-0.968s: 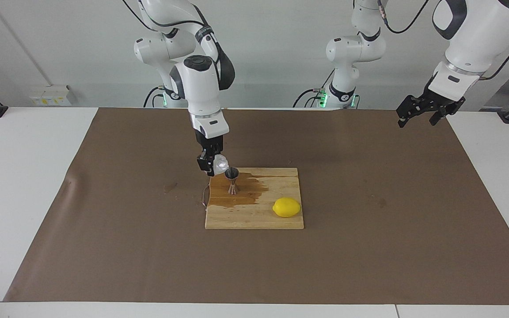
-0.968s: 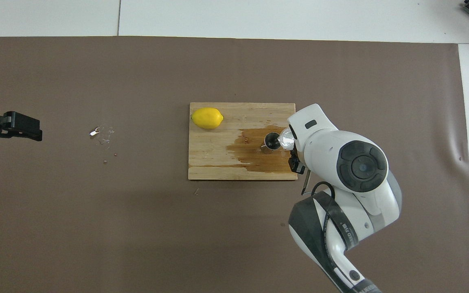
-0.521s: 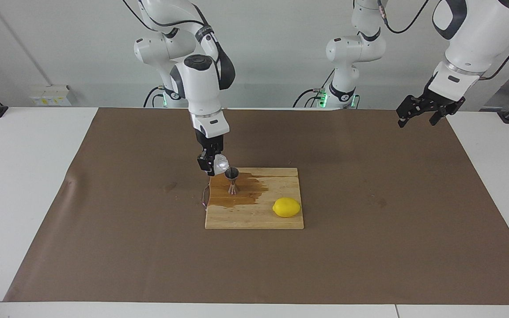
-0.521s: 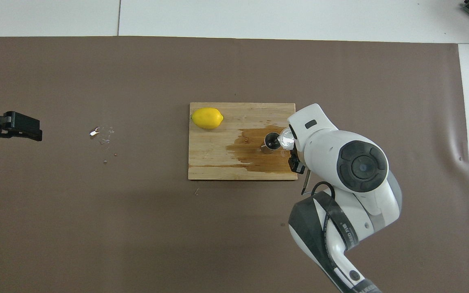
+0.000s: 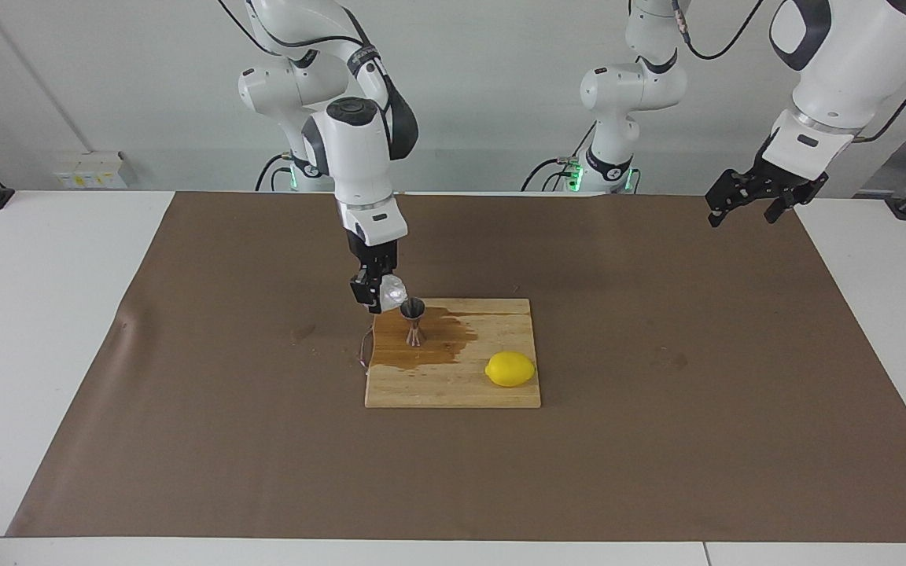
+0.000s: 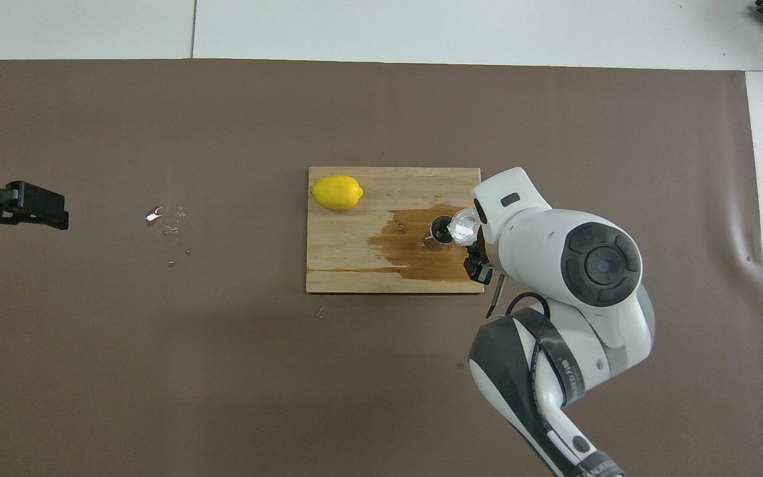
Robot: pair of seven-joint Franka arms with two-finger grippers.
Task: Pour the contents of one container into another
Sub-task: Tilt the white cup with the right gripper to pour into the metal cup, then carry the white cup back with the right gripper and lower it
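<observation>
Both views are bright and evenly lit from above, sharp edge to edge with no visible blur. Around the cutting board (image 5: 453,393) shadows are soft and faint. The wet patch on it looks dark rather than glaring. The lemon (image 5: 510,369) carries a small pale highlight.

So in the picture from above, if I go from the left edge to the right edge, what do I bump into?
Left end effector → drops of water → lemon → jigger → cup, held by the right end effector. The lemon and jigger sit on the board, which has a wet brown stain.
</observation>
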